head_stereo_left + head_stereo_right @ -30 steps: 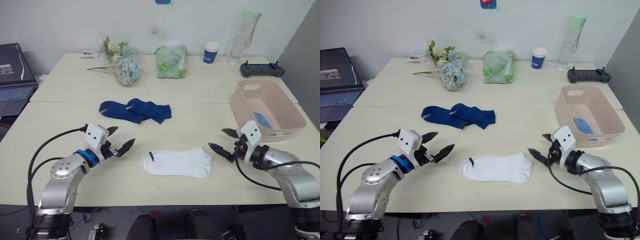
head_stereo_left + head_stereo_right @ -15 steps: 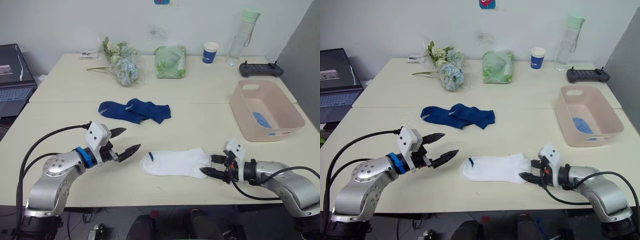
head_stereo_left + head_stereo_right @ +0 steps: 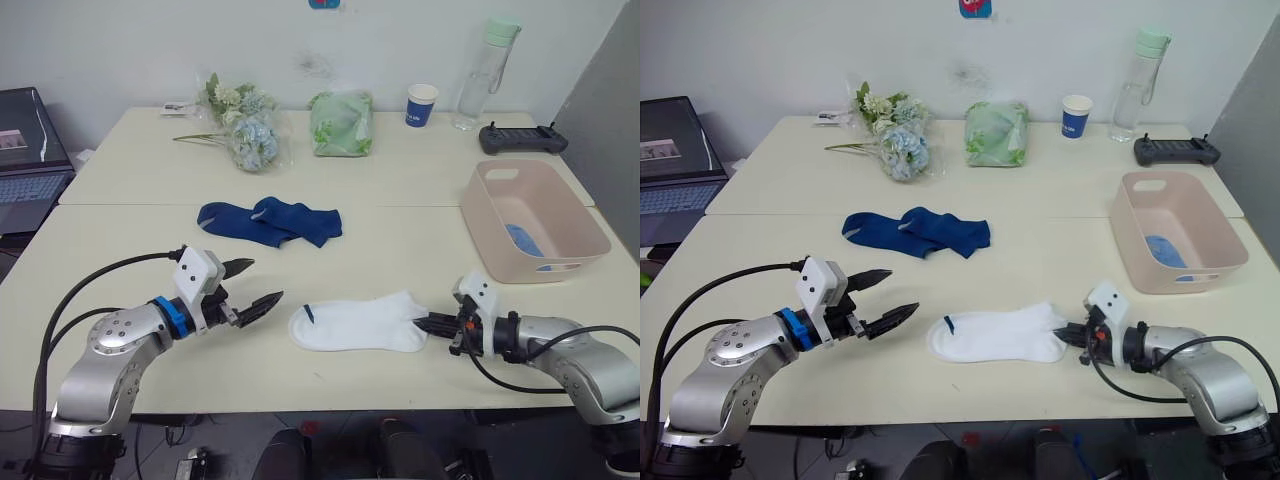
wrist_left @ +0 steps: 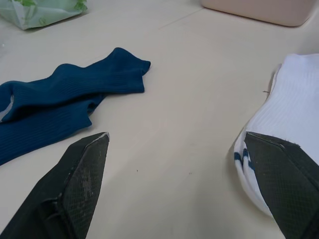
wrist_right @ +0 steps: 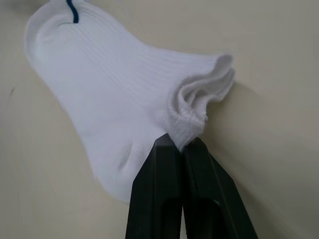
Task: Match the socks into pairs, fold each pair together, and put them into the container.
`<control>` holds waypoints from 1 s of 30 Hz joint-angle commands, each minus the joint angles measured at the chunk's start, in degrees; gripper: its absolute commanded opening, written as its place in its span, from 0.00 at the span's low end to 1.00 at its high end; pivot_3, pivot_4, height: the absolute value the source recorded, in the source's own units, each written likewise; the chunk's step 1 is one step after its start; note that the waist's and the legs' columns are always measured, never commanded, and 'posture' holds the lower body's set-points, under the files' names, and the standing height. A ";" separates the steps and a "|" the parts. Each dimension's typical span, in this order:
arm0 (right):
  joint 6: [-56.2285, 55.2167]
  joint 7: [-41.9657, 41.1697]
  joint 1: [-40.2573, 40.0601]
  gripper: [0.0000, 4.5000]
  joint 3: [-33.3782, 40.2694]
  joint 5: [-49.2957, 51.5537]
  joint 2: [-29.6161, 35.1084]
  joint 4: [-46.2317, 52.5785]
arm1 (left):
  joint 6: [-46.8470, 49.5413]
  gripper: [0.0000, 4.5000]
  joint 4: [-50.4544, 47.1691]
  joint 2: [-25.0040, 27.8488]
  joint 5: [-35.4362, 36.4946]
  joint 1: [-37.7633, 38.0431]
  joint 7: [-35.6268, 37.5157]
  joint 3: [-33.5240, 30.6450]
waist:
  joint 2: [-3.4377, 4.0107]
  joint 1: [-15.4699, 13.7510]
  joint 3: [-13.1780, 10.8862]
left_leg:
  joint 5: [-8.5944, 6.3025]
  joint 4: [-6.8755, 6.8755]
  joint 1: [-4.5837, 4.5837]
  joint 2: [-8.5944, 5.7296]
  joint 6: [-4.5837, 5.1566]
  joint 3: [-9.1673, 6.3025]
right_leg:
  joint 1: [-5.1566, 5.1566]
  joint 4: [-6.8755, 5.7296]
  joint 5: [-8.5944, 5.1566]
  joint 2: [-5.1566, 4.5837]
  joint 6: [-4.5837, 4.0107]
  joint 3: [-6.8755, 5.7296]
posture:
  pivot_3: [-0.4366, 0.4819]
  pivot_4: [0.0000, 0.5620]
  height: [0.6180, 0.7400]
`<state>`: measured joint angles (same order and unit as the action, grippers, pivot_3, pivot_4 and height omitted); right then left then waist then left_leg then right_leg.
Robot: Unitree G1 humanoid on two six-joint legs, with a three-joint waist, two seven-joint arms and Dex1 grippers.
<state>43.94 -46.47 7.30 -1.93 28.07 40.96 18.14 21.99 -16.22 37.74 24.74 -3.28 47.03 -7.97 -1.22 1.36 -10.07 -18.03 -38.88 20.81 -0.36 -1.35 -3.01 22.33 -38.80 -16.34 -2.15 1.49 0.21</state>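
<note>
White socks (image 3: 358, 326) — flat near the desk (image 3: 420, 240) front edge, navy socks (image 3: 268, 222) behind, container (image 3: 532, 220) far right. Right pincer (image 3: 440, 324) — closed on the white cuff edge, likely to fold it over. Left pincer (image 3: 252, 285) — wide open, empty, beside the toe. Right wrist view alone reveals the bunched fabric in the pinch.

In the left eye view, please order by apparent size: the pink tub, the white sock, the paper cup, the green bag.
1. Pink tub
2. White sock, though it lies nearer the camera
3. Green bag
4. Paper cup
</note>
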 commanded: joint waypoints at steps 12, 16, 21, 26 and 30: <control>-0.05 -6.05 4.57 0.00 2.29 1.93 3.42 -1.81 | 4.60 0.91 -0.91 -7.28 -0.53 -13.85 4.24 18.49 | -0.01 -0.10 -0.01 | 0.00 -0.03 0.02 -0.03 0.00 0.02 | -0.01 0.01 0.00 0.01 0.01 0.01 | 0.48 0.27 1.00; -0.20 -6.68 4.01 0.00 2.80 1.85 4.30 -1.68 | 2.93 0.65 -0.34 -8.76 -1.49 -14.36 5.19 19.80 | -0.01 0.13 -0.01 | 0.00 -0.02 0.01 0.01 0.00 0.01 | 0.00 -0.01 0.00 0.06 0.00 0.02 | 0.48 0.27 1.00; -0.86 -6.85 4.27 0.00 2.56 1.48 4.37 -2.47 | 2.02 0.29 0.29 -6.63 -3.31 -13.23 7.87 21.57 | -0.01 0.10 -0.01 | 0.00 -0.02 0.01 0.00 0.00 0.01 | 0.00 -0.02 0.00 0.06 0.00 0.03 | 0.48 0.27 1.00; -0.83 -6.87 4.84 0.00 2.33 1.50 4.11 -2.56 | -0.15 0.00 4.44 -7.93 -7.62 -14.02 7.63 25.08 | -0.01 -0.10 -0.01 | 0.00 -0.03 0.01 -0.04 0.00 0.02 | -0.01 0.02 0.00 0.05 0.01 0.02 | 0.48 0.27 1.00; -0.12 -7.21 5.11 0.00 2.84 2.34 4.29 -1.85 | -2.56 0.00 9.21 -10.10 -11.00 -13.95 7.08 27.69 | -0.01 -0.17 -0.01 | 0.00 -0.03 0.02 -0.03 0.00 0.02 | -0.01 0.02 0.00 0.05 0.01 0.02 | 0.48 0.27 1.00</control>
<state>44.18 -52.91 11.45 -1.07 29.11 44.73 14.79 21.18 -7.70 28.19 14.92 -16.72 54.34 18.90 -1.23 1.19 -10.08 -18.02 -38.91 20.83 -0.38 -1.35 -2.99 22.32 -38.78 -16.34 -2.10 1.50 0.23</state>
